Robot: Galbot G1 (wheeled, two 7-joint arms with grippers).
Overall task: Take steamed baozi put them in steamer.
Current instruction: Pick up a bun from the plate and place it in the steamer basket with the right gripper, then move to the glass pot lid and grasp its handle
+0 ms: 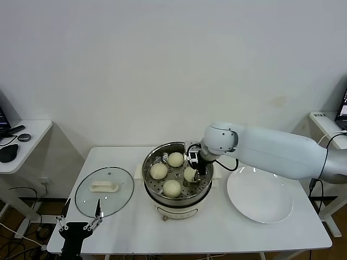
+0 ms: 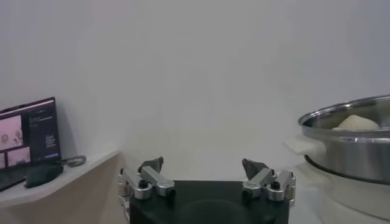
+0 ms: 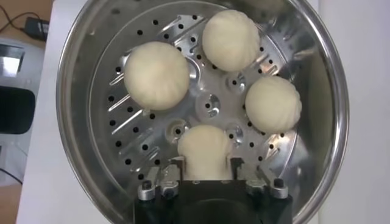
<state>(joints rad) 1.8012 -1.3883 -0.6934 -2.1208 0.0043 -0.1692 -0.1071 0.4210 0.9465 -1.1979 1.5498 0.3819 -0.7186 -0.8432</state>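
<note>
The steamer (image 1: pixel 147 174) stands mid-table with several baozi on its perforated tray (image 3: pixel 207 103). Three baozi (image 3: pixel 156 75), (image 3: pixel 231 39), (image 3: pixel 272 104) lie free on the tray. My right gripper (image 1: pixel 194 172) reaches down into the pot and is shut on the fourth baozi (image 3: pixel 205 151), which sits low on the tray between the fingers of the right gripper (image 3: pixel 206 163). My left gripper (image 1: pixel 82 214) is open and empty, parked at the table's front left corner. In the left wrist view, the left gripper (image 2: pixel 203 167) faces the room's wall (image 2: pixel 347 152).
A round glass lid (image 1: pixel 104 190) with a white handle lies left of the steamer. A flat white plate (image 1: pixel 260 196) lies to its right. Side tables stand at the far left (image 1: pixel 24 135) and far right (image 1: pixel 325 122).
</note>
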